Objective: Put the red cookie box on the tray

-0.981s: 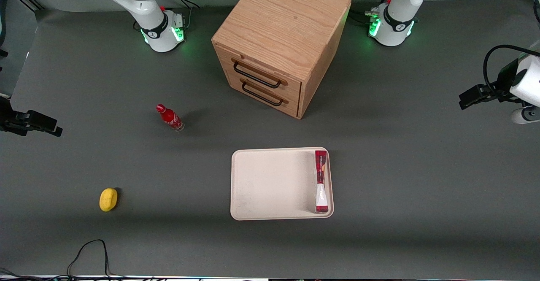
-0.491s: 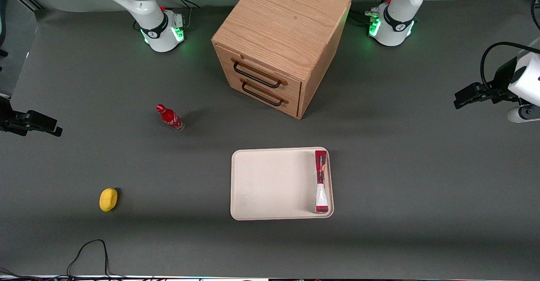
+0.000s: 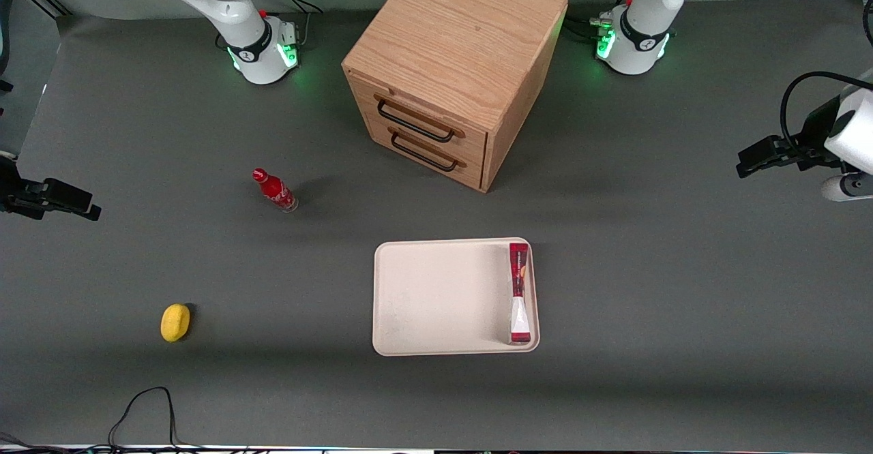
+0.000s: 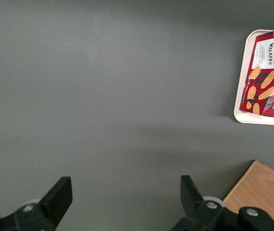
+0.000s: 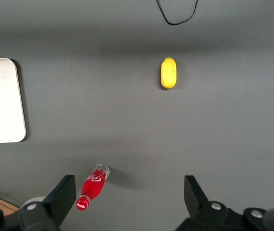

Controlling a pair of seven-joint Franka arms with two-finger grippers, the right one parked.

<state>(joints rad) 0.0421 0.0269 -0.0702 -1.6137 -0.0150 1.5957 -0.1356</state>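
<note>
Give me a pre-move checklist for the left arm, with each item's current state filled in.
1. Red cookie box inside the tray rim: ok.
2. Box standing on its thin edge along the tray's side toward the working arm, could tip: not ok.
3. Gripper empty, fingers open, above bare table toward the working arm's end: ok.
4. Gripper apart from the wooden drawer cabinet: ok.
5. Red bottle and yellow object off the tray: ok.
</note>
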